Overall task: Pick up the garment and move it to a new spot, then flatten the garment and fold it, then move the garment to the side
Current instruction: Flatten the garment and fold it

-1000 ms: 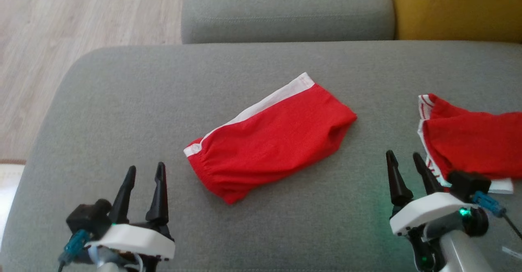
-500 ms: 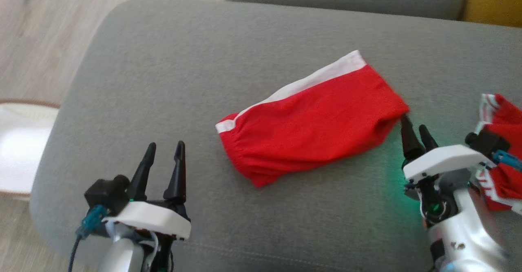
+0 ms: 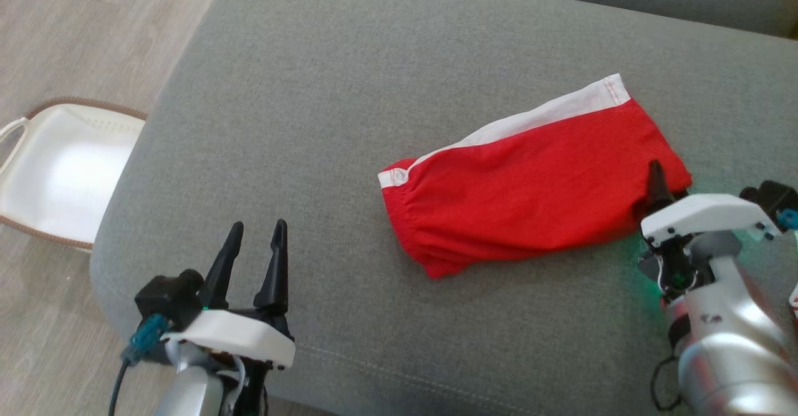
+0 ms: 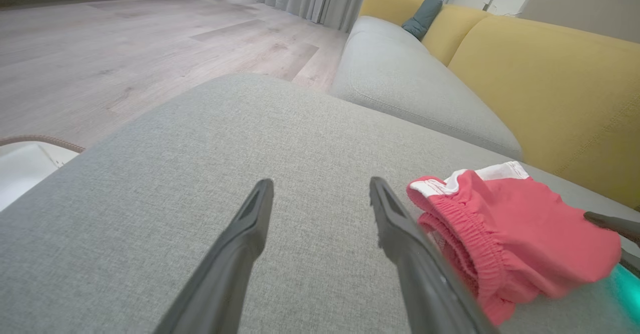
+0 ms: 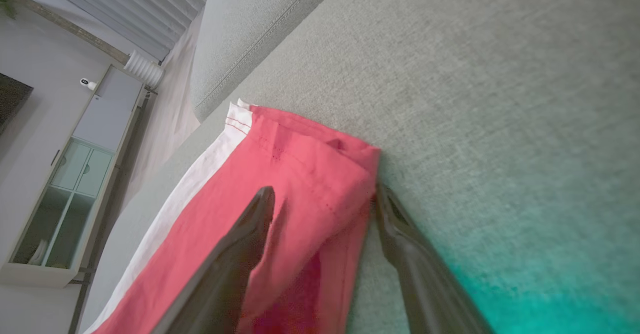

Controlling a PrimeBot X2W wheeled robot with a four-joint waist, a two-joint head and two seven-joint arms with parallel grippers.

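Grey fabric sofa cushion (image 3: 324, 91). Folded red shorts with white stripe (image 3: 530, 185) lie toward its right edge; right gripper (image 5: 324, 191), fingers apart, has just reached their right end (grasp looks imminent); left gripper (image 3: 259, 226), likewise spread, near front edge.

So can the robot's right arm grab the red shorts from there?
Probably yes. The right gripper is open, with one finger over the end of the red shorts and the other beside it on the grey cushion. Nothing is in the way.
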